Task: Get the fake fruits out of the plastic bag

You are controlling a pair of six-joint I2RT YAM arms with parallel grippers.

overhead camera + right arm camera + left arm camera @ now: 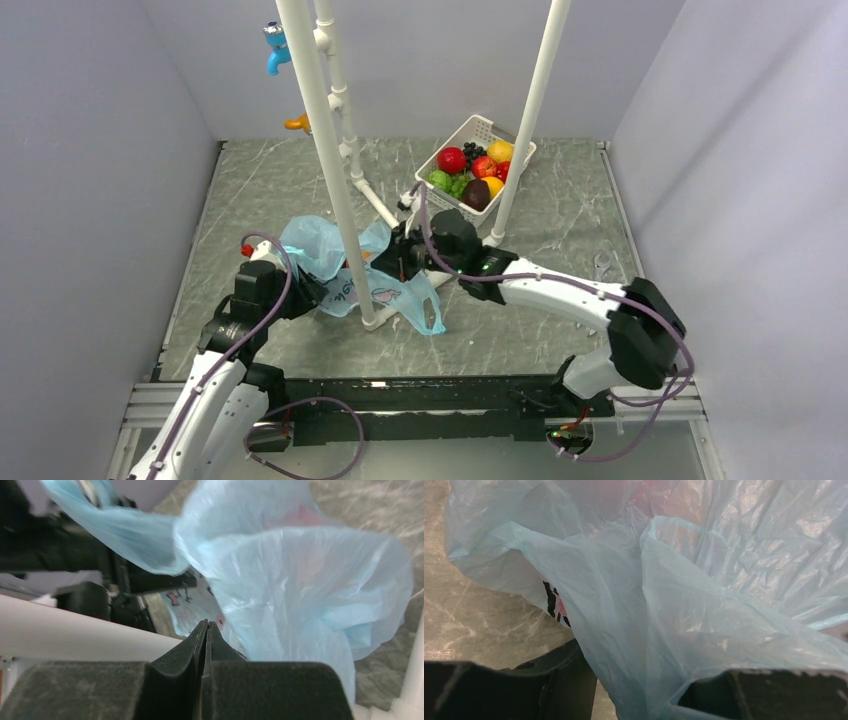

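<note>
Your bag lies slumped on the table against the foot of a white pole, with an arm at each side, which looks like a set-up for holding one side down while the other works the mouth.

Your left gripper sits at the bag's 8 o'clock. Its jaws stand part spread, with a fold of blue film running down into the gap. Nothing is clamped, and from there it looks placed to pin the bag.

Your right gripper is at the bag's 3 o'clock, jaws pressed together and tips pointing at the film. I cannot tell whether any film is caught between them.

The fruits show mostly as a pink-orange glow through the film at the bag's 12 o'clock, so I judge them to be inside; how many there are is not clear.

The basket of mixed fruit stands well apart, at 1 o'clock from the bag.

As for writing, the bag's white panel carries black and pink print, crumpled in the wrist views. You can read no word or brand on it.
</note>
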